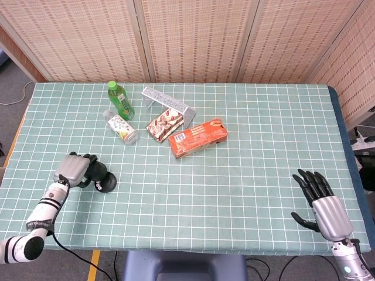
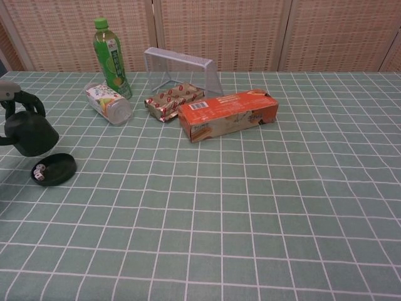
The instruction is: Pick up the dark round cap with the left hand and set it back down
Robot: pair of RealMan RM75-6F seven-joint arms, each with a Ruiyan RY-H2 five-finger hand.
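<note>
The dark round cap (image 1: 96, 171) (image 2: 29, 133) hangs a little above the table, held by my left hand (image 1: 74, 168) near the front left edge. In the chest view only a bit of the hand's grey back and its dark fingers (image 2: 19, 99) show, curled over the cap's top at the frame's left border. Below the cap a flat dark disc (image 1: 107, 185) (image 2: 54, 169) lies on the cloth, with a few small white and red dice on it. My right hand (image 1: 320, 199) is at the front right of the table, fingers spread, holding nothing; the chest view does not show it.
At the back left stand a green bottle (image 1: 120, 100), a small lying bottle (image 1: 121, 127), a wire rack (image 1: 167, 102), a brown snack pack (image 1: 164, 124) and an orange box (image 1: 198, 137). The table's front left edge (image 1: 35, 249) runs close to my left arm.
</note>
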